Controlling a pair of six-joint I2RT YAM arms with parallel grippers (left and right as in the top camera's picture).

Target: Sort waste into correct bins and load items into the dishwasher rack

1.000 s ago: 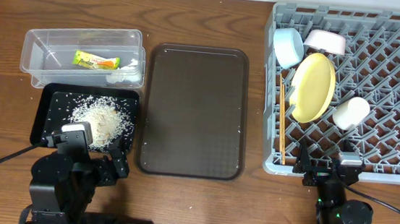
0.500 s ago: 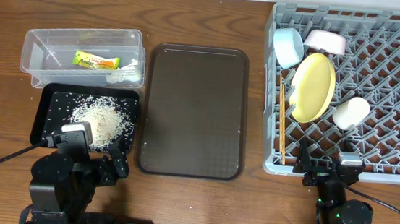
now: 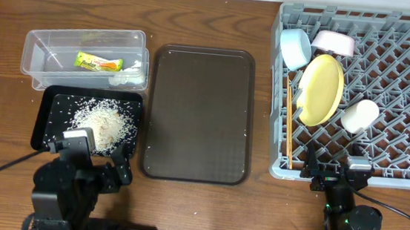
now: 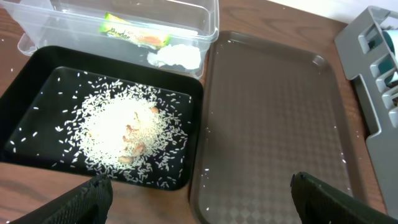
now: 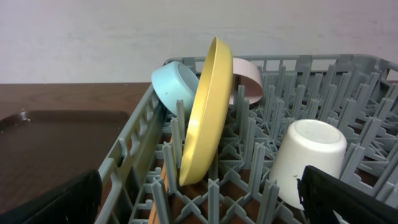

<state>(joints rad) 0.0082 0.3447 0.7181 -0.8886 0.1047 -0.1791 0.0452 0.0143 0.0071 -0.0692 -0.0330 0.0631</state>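
Note:
The yellow-green wrapper (image 3: 98, 62) lies in the clear tub (image 3: 85, 39); it also shows in the left wrist view (image 4: 134, 34). White rice scraps (image 3: 101, 124) lie heaped in the black tray (image 3: 46, 120). The grey rack (image 3: 403, 147) holds the yellow plate (image 3: 320, 89) on edge, the blue bowl (image 3: 295, 48), the white bowl (image 3: 334, 43), the pale cup (image 3: 359, 115) upside down and the chopsticks (image 3: 289, 126). My left gripper (image 4: 199, 199) is open and empty, high over the black tray's front right corner. My right gripper (image 5: 199, 199) is open and empty at the rack's front edge.
A large dark brown serving tray (image 3: 199, 114) lies between the bins and the rack, with a few rice grains on it. A white crumpled lump (image 4: 177, 56) sits in the tub's right end. Both arm bases stand at the table's front edge.
My left gripper has barely moved. The right arm and all objects have not moved.

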